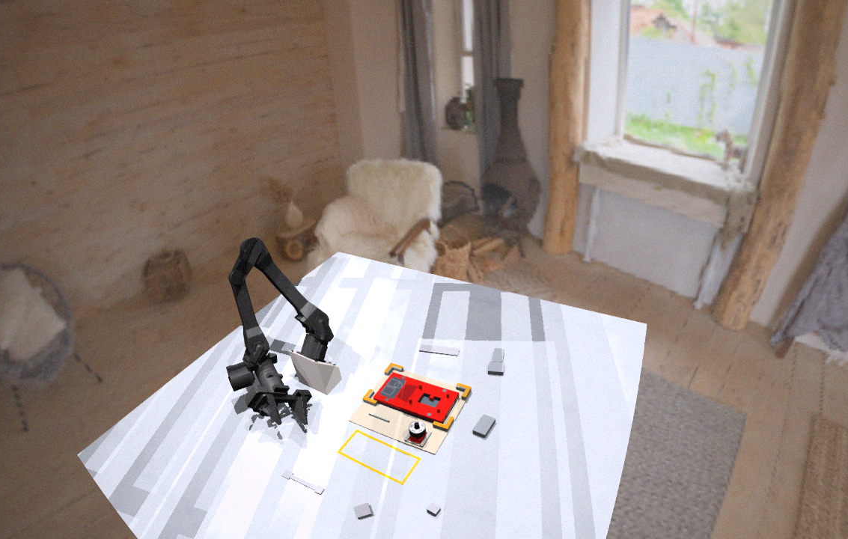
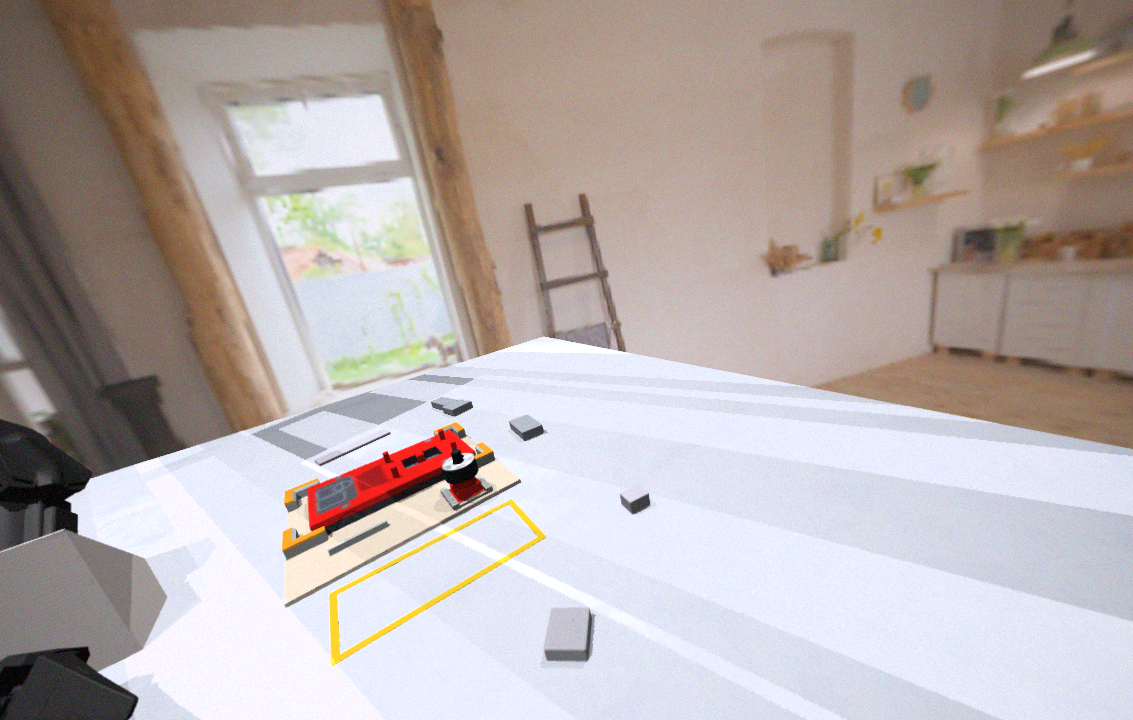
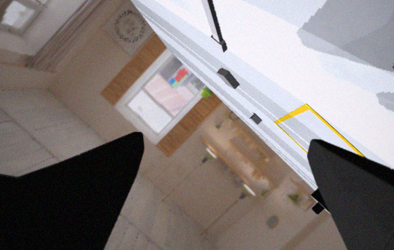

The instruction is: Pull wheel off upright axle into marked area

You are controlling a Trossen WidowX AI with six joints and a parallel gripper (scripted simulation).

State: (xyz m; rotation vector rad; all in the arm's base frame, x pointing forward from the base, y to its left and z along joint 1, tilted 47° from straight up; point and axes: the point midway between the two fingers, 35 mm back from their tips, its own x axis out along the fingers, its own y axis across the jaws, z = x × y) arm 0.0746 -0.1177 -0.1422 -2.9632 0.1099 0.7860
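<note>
The wheel, with a black tyre and white face, sits on a short black upright axle over a small red base. The marked area is a yellow outline on the table, beside the beige board. My gripper is open with nothing between its fingers. It is left of the board and marked area in the top view, well away from the wheel. The wheel is not seen in the wrist view.
The beige board carries a red plate between orange corner pieces and a thin grey rod. Grey blocks and flat pale bars lie around. A pale panel stands by the arm.
</note>
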